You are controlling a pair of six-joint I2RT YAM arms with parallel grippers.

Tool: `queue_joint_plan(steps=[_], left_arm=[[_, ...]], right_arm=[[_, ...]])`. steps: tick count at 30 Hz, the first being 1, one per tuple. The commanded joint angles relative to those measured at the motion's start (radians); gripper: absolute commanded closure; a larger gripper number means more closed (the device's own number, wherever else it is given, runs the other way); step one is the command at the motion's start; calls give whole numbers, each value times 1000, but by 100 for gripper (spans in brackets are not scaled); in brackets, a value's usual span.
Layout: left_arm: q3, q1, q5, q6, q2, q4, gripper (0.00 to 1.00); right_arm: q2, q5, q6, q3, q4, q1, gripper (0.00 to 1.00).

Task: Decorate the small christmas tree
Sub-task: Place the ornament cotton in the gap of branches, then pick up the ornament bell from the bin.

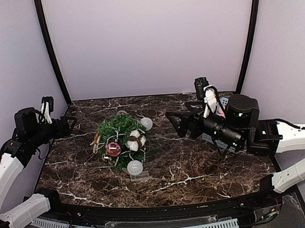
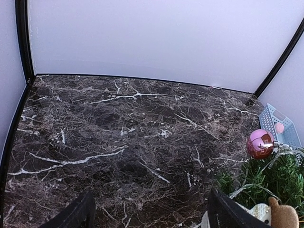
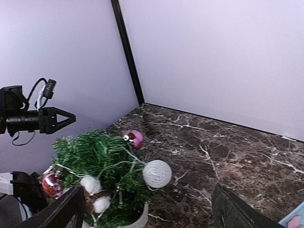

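The small christmas tree (image 1: 120, 138) stands left of the table's middle in a pale pot (image 3: 137, 218). It carries a pink ball (image 1: 113, 149), a white yarn ball (image 1: 146, 124), cotton bolls (image 1: 135, 140) and a silvery ball (image 1: 135, 167) at its foot. Another pink ball (image 3: 135, 138) hangs on its far side. My right gripper (image 1: 174, 124) is open and empty, a little to the right of the tree and pointing at it; the white ball (image 3: 157, 173) lies ahead of it (image 3: 149, 213). My left gripper (image 1: 70, 123) is open and empty, left of the tree, whose branches (image 2: 275, 178) show by its right finger.
A blue basket (image 1: 224, 104) with pink things (image 1: 209, 98) in it sits at the back right, behind my right arm. It also shows in the left wrist view as the basket (image 2: 278, 123). Black frame posts (image 1: 52, 53) and pale walls close the table.
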Motion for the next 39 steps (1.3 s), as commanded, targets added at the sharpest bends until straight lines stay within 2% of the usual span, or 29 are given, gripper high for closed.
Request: queue_joint_plan(steps=[1,12,15,18,23,34,39], left_arm=[[116,7,-2,49,77,-29,16],[203,24,9,42,213,20,16],[214,34,7,55,245,37,16],[226,44,-4,80,258,49,16],[223,52,-51,121,266,80,16],[151,54,-137,181,245,133,16],[142,54,-136,189,242,130,16]], right_arm=[[-21,72,-41,74,-169,-69,6],[34,116,-37,292,-494,-307,3],[68,83,-18,320,-544,-395,3],[109,24,-6,339,-572,-490,10],[172,-73,32,340,-571,-663,22],[335,-310,74,256,-498,-1026,32],[407,-405,80,209,-489,-1132,37]])
